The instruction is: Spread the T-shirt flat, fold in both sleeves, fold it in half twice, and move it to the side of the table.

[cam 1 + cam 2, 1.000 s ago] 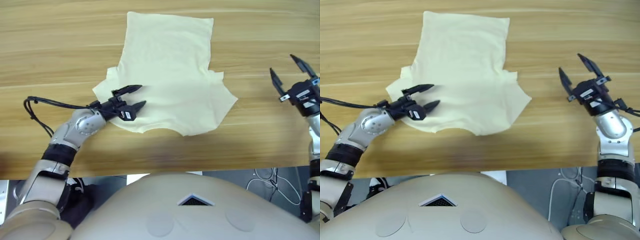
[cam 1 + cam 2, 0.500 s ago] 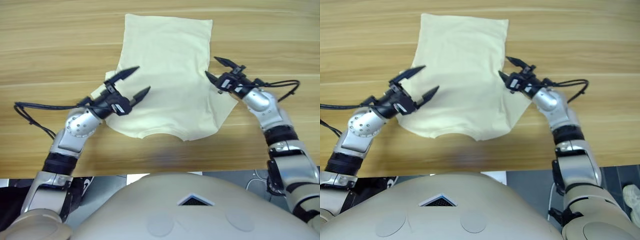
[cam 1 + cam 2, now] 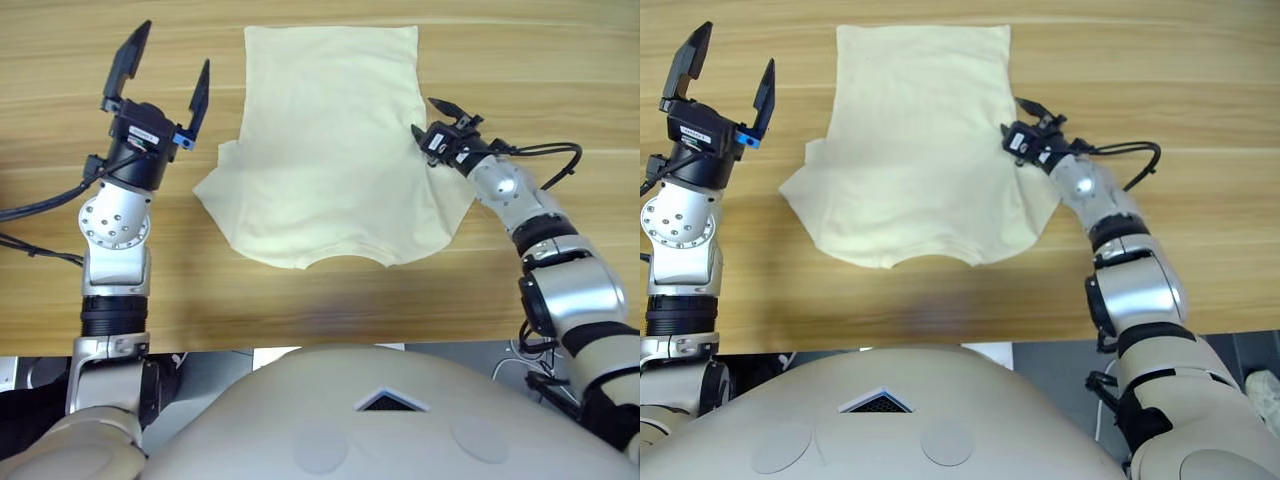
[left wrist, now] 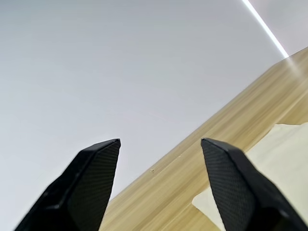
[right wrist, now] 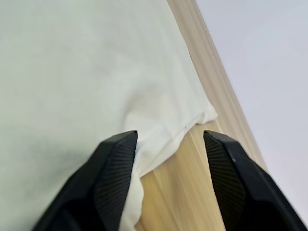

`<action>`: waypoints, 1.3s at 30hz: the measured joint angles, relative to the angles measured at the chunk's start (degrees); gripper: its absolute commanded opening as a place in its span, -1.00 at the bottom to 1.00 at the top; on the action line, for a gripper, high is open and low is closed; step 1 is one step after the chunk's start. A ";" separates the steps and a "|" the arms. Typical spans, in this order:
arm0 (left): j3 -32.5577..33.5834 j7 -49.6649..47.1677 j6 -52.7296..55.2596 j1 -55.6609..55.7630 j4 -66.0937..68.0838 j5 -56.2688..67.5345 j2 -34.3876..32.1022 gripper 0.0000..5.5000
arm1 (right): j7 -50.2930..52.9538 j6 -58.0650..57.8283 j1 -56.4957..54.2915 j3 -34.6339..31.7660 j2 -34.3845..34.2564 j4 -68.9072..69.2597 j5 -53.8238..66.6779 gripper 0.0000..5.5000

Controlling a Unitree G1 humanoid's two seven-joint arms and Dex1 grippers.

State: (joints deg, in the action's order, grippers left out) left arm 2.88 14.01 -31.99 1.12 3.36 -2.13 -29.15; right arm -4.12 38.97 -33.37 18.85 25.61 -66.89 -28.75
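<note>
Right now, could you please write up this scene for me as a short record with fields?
surface: wooden table
garment: pale yellow T-shirt, lying spread out, neckline toward the robot, hem at the far side
sleeves: left sleeve and right sleeve both stick out, not yet folded in
left gripper: open, to the left of the shirt, touching no cloth
right gripper: open, at the shirt's right edge just above the right sleeve
task stage: no fold made yet
</note>
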 measured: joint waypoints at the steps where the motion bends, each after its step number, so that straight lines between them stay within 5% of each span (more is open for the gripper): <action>1: -0.10 0.14 -0.01 -0.15 0.33 -0.36 0.10 0.14 | -0.32 0.21 -0.35 -0.01 0.29 -0.38 0.25 -0.07; 6: 0.00 1.23 -0.16 -1.70 2.28 -2.24 -0.26 0.14 | -0.59 7.07 0.33 -1.11 0.78 0.33 2.57 -0.07; 10: 1.91 1.17 -0.16 -2.98 3.34 -2.26 -0.78 0.14 | -1.25 16.06 4.91 -8.24 0.93 16.09 14.84 -0.07; 14: 3.34 1.16 -0.13 -4.97 3.02 -3.30 -1.82 0.14 | -5.28 11.50 15.58 -7.19 1.36 37.08 15.07 -0.07; 18: 3.76 5.49 -3.31 -14.78 0.48 -10.11 -9.84 0.14 | -9.63 6.31 25.23 -1.60 -0.38 48.34 10.24 -0.07; 25: 7.31 11.27 -3.78 -33.40 -9.20 -18.50 -16.77 0.14 | -5.74 -0.22 18.27 -8.23 -2.44 52.19 11.25 -0.07; 39: -4.49 3.23 3.53 -17.71 -4.97 -40.61 -16.29 0.14 | -4.79 -1.78 19.39 -12.14 1.12 53.68 9.84 -0.07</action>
State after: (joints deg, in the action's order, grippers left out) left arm -1.61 17.24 -28.45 -16.59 -1.61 -42.74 -45.44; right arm -8.91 37.19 -13.98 6.71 26.73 -13.20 -18.90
